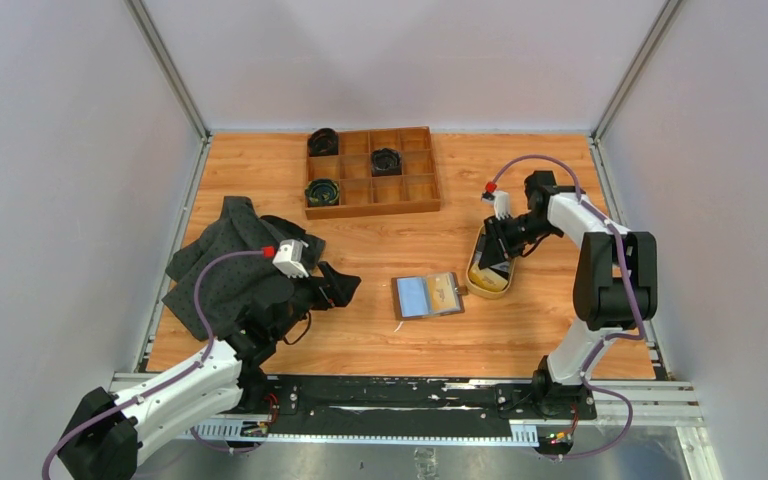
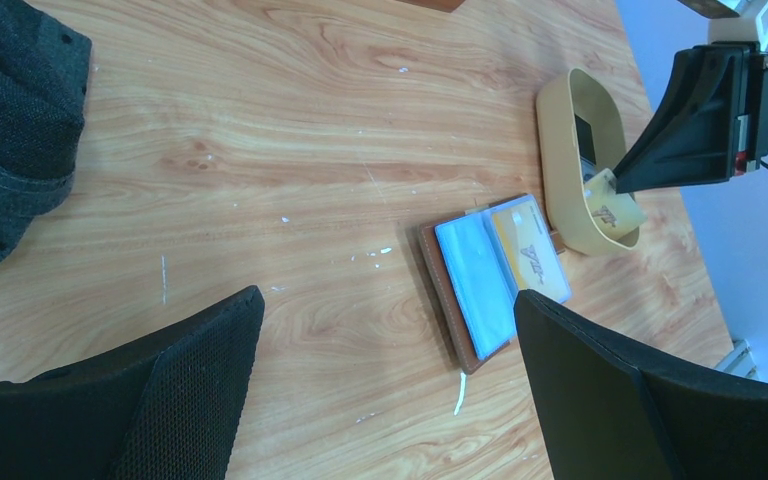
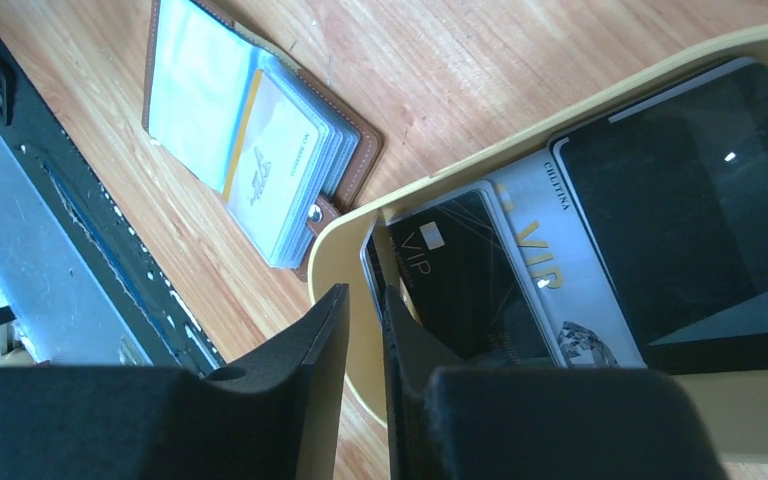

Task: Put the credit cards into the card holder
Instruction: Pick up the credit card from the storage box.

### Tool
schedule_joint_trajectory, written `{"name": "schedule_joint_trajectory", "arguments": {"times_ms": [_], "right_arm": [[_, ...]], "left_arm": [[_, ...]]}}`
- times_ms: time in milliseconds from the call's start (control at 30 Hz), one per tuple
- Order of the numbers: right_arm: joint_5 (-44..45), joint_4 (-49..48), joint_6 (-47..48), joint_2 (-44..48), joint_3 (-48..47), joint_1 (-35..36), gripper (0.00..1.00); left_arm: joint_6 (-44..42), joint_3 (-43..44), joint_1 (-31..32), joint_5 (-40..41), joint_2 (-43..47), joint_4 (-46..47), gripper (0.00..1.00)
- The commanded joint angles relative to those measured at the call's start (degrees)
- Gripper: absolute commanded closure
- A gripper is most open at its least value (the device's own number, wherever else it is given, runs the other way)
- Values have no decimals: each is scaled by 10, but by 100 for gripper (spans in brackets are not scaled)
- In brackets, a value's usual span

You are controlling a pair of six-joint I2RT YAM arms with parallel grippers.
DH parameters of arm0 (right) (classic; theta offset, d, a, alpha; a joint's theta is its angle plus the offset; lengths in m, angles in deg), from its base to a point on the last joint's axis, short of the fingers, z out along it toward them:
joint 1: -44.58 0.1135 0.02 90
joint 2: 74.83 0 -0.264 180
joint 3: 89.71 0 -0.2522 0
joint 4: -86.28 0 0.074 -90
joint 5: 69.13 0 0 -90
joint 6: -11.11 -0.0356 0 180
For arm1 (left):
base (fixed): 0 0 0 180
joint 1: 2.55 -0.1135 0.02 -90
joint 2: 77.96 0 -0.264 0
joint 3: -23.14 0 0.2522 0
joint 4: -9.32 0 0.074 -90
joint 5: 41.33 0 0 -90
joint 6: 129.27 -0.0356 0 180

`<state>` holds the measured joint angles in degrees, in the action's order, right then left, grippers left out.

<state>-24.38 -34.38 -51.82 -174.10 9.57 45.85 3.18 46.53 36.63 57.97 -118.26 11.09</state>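
My right claw (image 3: pixel 365 300) is closing on one card (image 2: pixel 612 214) by its edge at the near end of the dish (image 2: pixel 552 160), tilted up so I can carry it to the holder (image 2: pixel 485 285) lying open just beside.

The card holder (image 1: pixel 428 296) lies mid-frame on the bench (image 1: pixel 360 340). The dish (image 1: pixel 488 293) with the credit cards (image 3: pixel 580 270) lies just right of it, the tray (image 1: pixel 371 172) is behind, and the cloth (image 1: pixel 235 262) is at the left.
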Motion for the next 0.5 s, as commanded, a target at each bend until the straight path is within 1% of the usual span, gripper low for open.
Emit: {"name": "schedule_joint_trajectory", "arguments": {"times_ms": [0, 300, 400, 467], "right_arm": [[-22, 48, 35, -2, -14, -8, 78], [6, 51, 56, -13, -8, -8, 79], [19, 51, 66, -13, -8, -5, 83], [21, 51, 73, -10, -8, -2, 87]], "left_arm": [[2, -1, -5, 12, -2, 1, 0], [2, 0, -6, 10, -4, 1, 0], [2, 0, -7, 10, -4, 1, 0], [1, 0, -7, 9, -4, 1, 0]]}}
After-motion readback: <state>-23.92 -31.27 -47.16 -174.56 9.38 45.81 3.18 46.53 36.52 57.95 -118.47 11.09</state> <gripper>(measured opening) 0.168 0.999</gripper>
